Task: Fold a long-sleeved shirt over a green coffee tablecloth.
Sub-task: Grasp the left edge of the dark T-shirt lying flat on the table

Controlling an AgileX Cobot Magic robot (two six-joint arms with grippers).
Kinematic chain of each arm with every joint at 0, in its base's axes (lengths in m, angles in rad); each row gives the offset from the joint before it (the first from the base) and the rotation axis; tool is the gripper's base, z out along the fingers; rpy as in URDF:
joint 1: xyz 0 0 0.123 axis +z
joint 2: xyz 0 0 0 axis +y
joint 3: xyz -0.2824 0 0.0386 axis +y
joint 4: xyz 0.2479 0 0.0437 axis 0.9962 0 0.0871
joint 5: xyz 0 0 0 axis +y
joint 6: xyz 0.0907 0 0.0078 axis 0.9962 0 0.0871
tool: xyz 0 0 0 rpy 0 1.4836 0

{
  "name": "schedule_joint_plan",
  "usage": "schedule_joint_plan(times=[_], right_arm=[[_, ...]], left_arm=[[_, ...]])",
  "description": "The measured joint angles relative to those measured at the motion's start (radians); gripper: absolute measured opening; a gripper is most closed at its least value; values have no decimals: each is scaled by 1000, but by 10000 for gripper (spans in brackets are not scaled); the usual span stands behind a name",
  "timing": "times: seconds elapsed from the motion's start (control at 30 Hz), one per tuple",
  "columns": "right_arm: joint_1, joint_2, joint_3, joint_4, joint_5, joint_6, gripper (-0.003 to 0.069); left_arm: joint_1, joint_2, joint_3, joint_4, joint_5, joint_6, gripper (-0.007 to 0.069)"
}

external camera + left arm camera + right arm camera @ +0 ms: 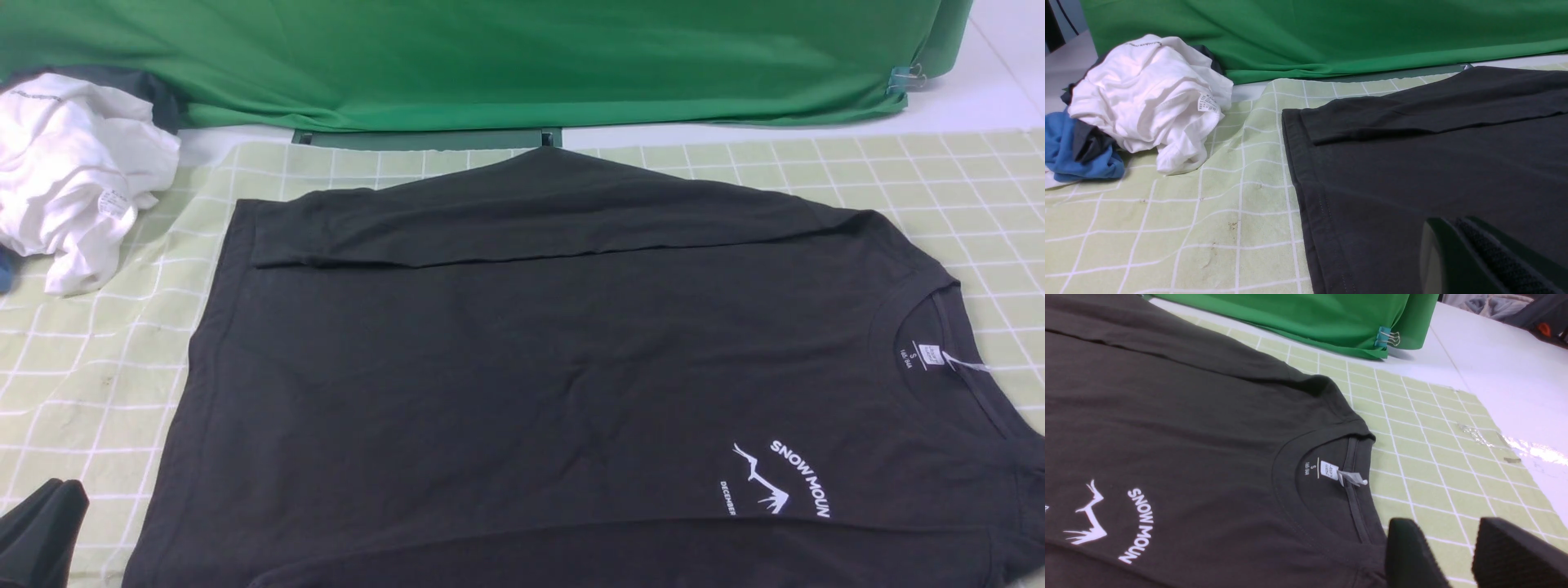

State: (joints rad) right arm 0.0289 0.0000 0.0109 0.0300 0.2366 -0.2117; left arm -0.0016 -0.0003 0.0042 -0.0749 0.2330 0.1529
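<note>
The black long-sleeved shirt (522, 351) lies flat on the green coffee tablecloth (82, 384), collar to the right and hem to the left. One sleeve is folded across its far side (531, 220). The white chest print (784, 482) faces up. My left gripper (49, 514) sits low at the front left; in its wrist view its jaws (1453, 222) are shut, with nothing between them, over the shirt (1433, 155) near the hem. My right gripper (1447, 528) is open, over the tablecloth (1433, 457) just beside the shirt's collar (1331, 473) and shoulder. It is out of the front view.
A crumpled white garment (73, 171) lies at the far left on a blue one (1073, 151). Plain bright green fabric (490, 57) drapes along the back, held by a binder clip (906, 79). White tabletop (1494, 367) borders the tablecloth on the right.
</note>
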Motion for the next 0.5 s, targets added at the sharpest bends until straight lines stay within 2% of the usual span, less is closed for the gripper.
schedule_joint_plan(times=[0.17, 0.23, 0.43, 0.5], right_arm=[[0, 0, 0, 0, 0, 0, 241], [0, 0, 0, 0, 0, 0, 241], [0, 0, 0, 0, 0, 0, 241], [0, 0, 0, 6, -10, 7, 241]], left_arm=[[0, 0, 0, 96, -37, 2, 17], [0, 0, 0, 85, -69, -2, 17], [0, 0, 0, -193, -293, -147, 17], [0, 0, 0, -228, -356, -164, 17]])
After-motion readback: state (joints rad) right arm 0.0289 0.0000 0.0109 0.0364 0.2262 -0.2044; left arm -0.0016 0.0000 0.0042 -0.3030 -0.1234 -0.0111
